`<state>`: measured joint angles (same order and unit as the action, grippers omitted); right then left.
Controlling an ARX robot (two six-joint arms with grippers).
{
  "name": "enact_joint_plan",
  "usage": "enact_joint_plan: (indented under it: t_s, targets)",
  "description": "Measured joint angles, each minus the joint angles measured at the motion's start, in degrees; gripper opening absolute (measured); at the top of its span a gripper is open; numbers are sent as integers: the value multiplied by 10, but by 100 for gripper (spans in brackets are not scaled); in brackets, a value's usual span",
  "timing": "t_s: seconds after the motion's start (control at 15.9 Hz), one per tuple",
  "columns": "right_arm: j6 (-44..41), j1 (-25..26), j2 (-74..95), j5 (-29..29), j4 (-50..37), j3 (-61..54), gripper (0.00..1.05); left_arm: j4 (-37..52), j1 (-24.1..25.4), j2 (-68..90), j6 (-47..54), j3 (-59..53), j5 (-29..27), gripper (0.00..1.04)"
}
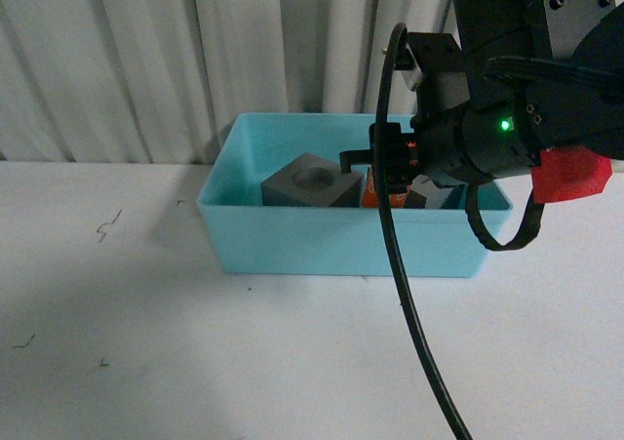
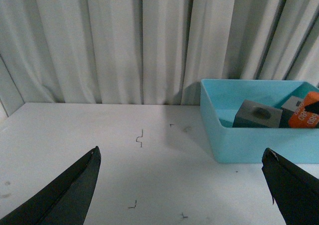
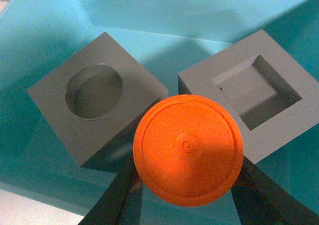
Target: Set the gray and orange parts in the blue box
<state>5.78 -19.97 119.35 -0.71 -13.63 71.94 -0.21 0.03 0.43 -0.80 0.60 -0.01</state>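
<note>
The blue box (image 1: 292, 240) stands at the back of the white table. In it lie the gray cube with a round recess (image 1: 310, 183) and the gray cube with a rectangular recess (image 3: 259, 90). My right gripper (image 1: 385, 177) is shut on the orange cylinder (image 3: 188, 150) and holds it inside the box between the two cubes (image 3: 94, 103). In the left wrist view the box (image 2: 234, 140), the round-recess cube (image 2: 258, 115) and the orange cylinder with white numerals (image 2: 308, 116) show at the right. My left gripper (image 2: 182, 185) is open and empty over the bare table, away from the box.
White curtains (image 1: 195, 50) hang close behind the table. The right arm's black cable (image 1: 409, 303) runs down across the table in front of the box. Small dark marks (image 2: 140, 136) dot the tabletop.
</note>
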Motion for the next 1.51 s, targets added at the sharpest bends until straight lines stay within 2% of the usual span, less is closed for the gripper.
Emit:
enact_joint_plan:
  t_s: [0.44,0.5,0.63,0.75,0.82,0.88,0.94,1.01,1.19,1.32,1.38,1.45,1.51]
  targets:
    - [2,-3,21,-7,6,17,43,0,0,0,0,0,0,98]
    - [2,-3,24,-7,3,17,49,0,0,0,0,0,0,98]
    - [2,-3,25,-7,-11,17,74,0,0,0,0,0,0,98]
    - [9,-3,-3,-7,-52,-12,94,0,0,0,0,0,0,98]
    - [9,-2,-43,-8,-74,-43,100,0,0,0,0,0,0,98]
    - [8,5,-118,-2,-96,-92,97,0,0,0,0,0,0,98]
    - [7,21,-214,8,-100,-144,98,0,0,0,0,0,0,98]
    - [3,52,-327,20,-92,-213,98,0,0,0,0,0,0,98]
    - [0,134,-592,36,80,-414,98,0,0,0,0,0,0,98]
    - [21,139,-791,28,246,-490,98,0,0,0,0,0,0,98]
    - [32,128,-840,14,288,-502,98,0,0,0,0,0,0,98]
    - [61,85,-928,-25,374,-523,98,0,0,0,0,0,0,98]
    - [105,8,-977,-93,462,-548,98,0,0,0,0,0,0,98]
